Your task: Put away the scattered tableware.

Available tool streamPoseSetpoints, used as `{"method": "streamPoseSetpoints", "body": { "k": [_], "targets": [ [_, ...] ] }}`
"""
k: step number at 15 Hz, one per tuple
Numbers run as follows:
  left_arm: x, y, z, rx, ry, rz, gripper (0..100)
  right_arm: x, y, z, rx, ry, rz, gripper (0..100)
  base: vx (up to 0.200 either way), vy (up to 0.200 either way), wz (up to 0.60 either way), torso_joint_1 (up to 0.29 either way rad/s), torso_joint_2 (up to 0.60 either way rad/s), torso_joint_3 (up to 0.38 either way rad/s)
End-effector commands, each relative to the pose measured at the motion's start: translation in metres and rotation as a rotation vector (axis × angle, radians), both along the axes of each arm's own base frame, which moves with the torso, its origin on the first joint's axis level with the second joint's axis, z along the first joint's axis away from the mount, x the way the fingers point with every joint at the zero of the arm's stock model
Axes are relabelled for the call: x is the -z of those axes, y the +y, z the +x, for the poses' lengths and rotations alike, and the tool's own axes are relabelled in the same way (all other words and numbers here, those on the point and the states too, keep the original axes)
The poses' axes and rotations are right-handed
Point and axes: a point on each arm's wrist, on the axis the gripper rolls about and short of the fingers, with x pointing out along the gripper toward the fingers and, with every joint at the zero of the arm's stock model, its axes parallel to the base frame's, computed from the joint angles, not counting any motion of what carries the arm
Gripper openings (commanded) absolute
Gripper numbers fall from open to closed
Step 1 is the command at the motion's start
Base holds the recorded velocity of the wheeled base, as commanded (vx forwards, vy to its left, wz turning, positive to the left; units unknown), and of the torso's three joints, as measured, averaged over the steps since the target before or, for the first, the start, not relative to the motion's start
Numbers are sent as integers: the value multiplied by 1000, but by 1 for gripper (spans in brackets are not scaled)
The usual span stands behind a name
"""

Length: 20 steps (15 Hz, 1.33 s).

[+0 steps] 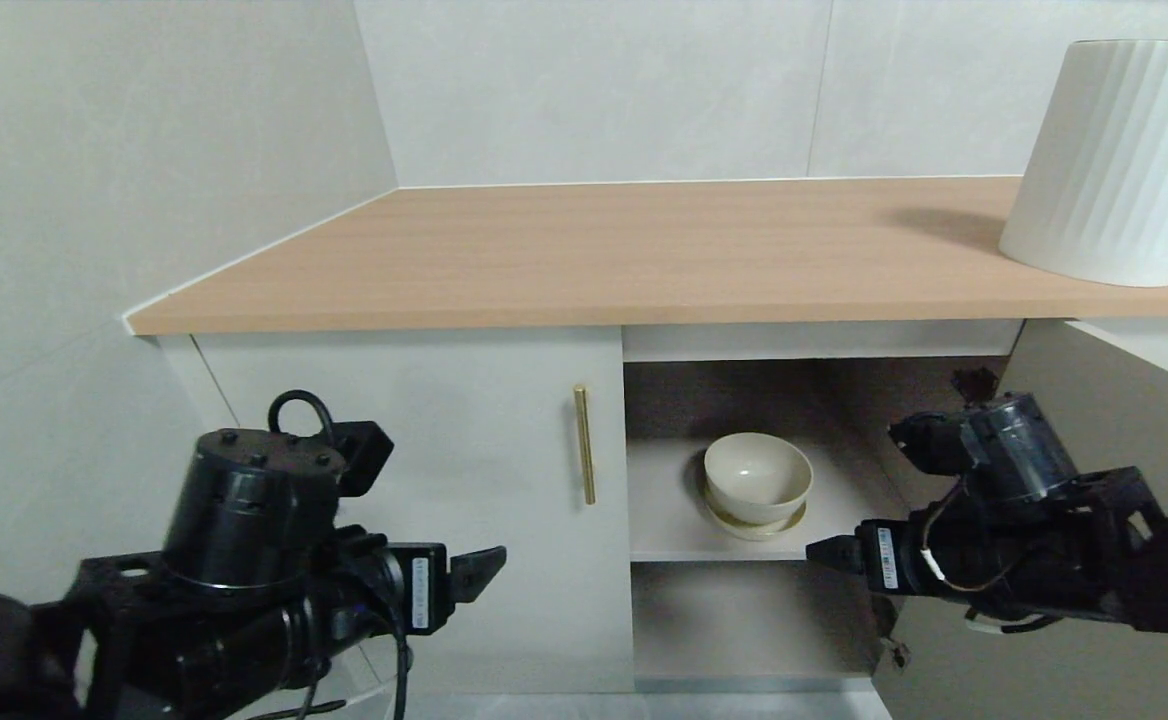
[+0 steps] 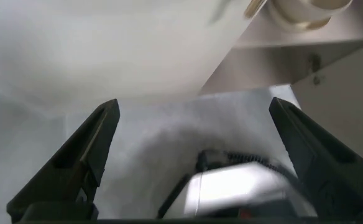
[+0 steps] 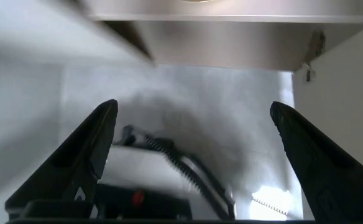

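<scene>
Plastic, black and matte, forms the left gripper, low in front of the closed left door of the cabinet; its two wedge-shaped fingers stand wide apart with nothing between them. That door is flat, smooth and white, with one slim brass bar handle upright near its right edge. Beside it the right half of the cabinet stands open. On its single white shelf sits one round, glossy cream bowl, upright on one shallow cream plate. The right gripper hangs just in front of the shelf's right end, near the bowl but apart from it, its two fingers also spread and empty. Above runs one smooth wood-grain countertop, and at its far right stands one white ribbed container, widening towards the top
</scene>
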Motion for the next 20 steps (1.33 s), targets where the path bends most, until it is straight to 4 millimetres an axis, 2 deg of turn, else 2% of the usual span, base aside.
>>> {"method": "streamPoseSetpoints", "body": {
  "k": [1,4,8,12,20],
  "targets": [
    [-26,19,-25,-8,-69,-49,100,-36,-5,-48,-83,-59,33,100,0,0,0,0,0,0],
    [-17,18,-24,17,-27,-44,100,-33,-3,-58,-75,-23,-27,100,0,0,0,0,0,0],
    [-15,14,-21,27,-20,-38,100,-31,-1,-55,-66,-21,-37,100,0,0,0,0,0,0],
    [-3,4,-17,40,23,4,100,-29,1,-53,-66,-12,-43,100,-200,0,0,6,-1,-2],
    [-3,4,-17,42,23,4,100,-27,0,-54,-65,-6,-48,100,-200,0,0,2,-1,3]
  ]
}}
